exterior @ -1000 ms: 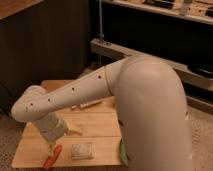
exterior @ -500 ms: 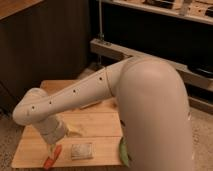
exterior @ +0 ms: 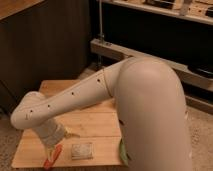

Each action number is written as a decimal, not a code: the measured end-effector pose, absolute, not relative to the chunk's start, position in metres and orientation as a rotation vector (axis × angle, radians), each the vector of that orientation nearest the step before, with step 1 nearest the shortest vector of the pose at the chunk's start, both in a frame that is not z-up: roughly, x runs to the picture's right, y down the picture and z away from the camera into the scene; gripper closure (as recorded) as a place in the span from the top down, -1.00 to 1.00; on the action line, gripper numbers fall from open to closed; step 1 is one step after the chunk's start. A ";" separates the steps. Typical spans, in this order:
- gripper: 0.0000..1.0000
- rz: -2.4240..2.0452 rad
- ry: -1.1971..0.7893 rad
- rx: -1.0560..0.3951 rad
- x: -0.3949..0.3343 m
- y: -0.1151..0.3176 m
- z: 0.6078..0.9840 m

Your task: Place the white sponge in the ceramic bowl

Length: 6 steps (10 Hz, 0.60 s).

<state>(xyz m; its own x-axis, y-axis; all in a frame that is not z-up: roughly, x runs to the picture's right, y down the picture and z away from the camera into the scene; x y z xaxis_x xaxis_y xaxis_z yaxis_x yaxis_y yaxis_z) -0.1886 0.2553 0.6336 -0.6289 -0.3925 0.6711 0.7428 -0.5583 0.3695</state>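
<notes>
The white sponge (exterior: 81, 150) is a small pale square pad lying flat near the front edge of the wooden table (exterior: 95, 125). My gripper (exterior: 60, 141) hangs at the end of the long white arm, just left of the sponge and well above the table, open and holding nothing. Only a green sliver of the ceramic bowl (exterior: 123, 152) shows at the right of the sponge. The big upper arm hides the rest of it.
An orange-red stick (exterior: 52, 158) lies on the table just below the gripper, near the front left. The thick white arm (exterior: 150, 110) fills the right half of the view. Dark cabinets and a metal shelf rail (exterior: 150, 57) stand behind the table.
The wrist and gripper have sunk a little toward the table at the left of the sponge. The sponge and the stick have not moved.
</notes>
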 end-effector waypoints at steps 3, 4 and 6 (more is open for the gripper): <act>0.60 -2.207 -0.856 -0.690 -0.190 0.260 0.634; 0.60 -2.214 -0.859 -0.688 -0.191 0.261 0.635; 0.60 -2.225 -0.861 -0.686 -0.192 0.263 0.635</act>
<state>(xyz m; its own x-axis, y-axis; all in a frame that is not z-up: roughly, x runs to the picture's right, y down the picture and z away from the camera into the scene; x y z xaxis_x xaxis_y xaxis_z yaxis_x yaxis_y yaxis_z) -0.1923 0.2630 0.6353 -0.6542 -0.3769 0.6558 0.7202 -0.5753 0.3877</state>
